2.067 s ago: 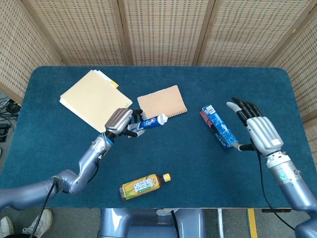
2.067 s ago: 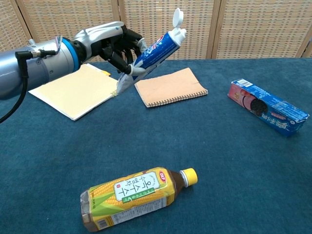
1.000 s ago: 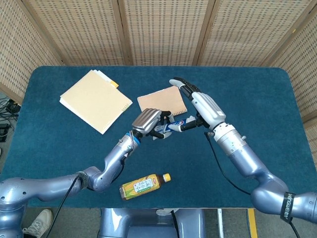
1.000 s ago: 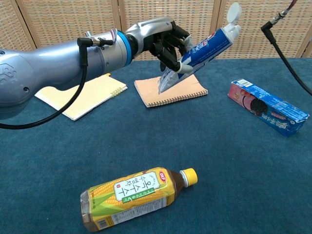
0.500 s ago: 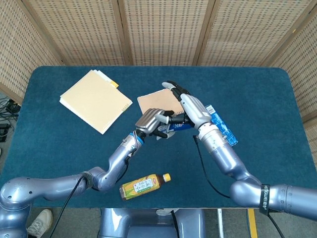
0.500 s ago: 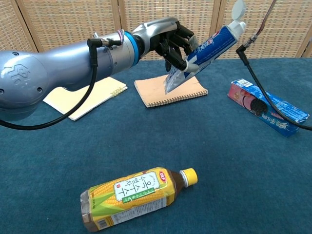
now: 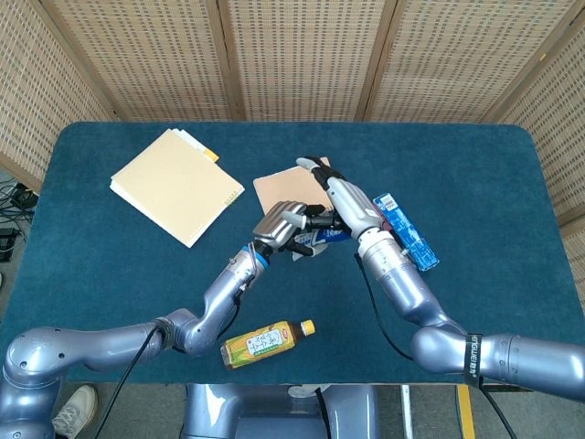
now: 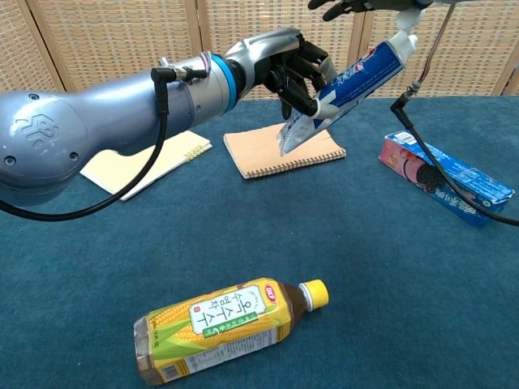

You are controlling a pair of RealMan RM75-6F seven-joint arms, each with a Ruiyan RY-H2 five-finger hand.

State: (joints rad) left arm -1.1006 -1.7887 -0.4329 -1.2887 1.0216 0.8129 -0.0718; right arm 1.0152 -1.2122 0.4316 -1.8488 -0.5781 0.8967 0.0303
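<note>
My left hand (image 7: 281,224) (image 8: 288,69) grips a blue and white toothpaste tube (image 7: 322,235) (image 8: 357,79) by its lower half and holds it tilted above the table, cap end up to the right. My right hand (image 7: 345,203) (image 8: 366,6) lies over the tube's cap end with its fingers stretched out and apart. In the chest view the cap end stays in sight just below the fingers; most of that hand is cut off by the top edge.
A brown spiral notebook (image 7: 297,183) (image 8: 284,150) lies under the hands. Far left lies a cream folder (image 7: 174,187) (image 8: 150,158), to the right a blue biscuit box (image 7: 409,236) (image 8: 446,178). A corn tea bottle (image 7: 265,343) (image 8: 223,324) lies on its side near the front edge.
My right hand swung in from the right of the table to the tube's cap end. My left hand carried the tube rightward, off the folder's side to above the notebook.
</note>
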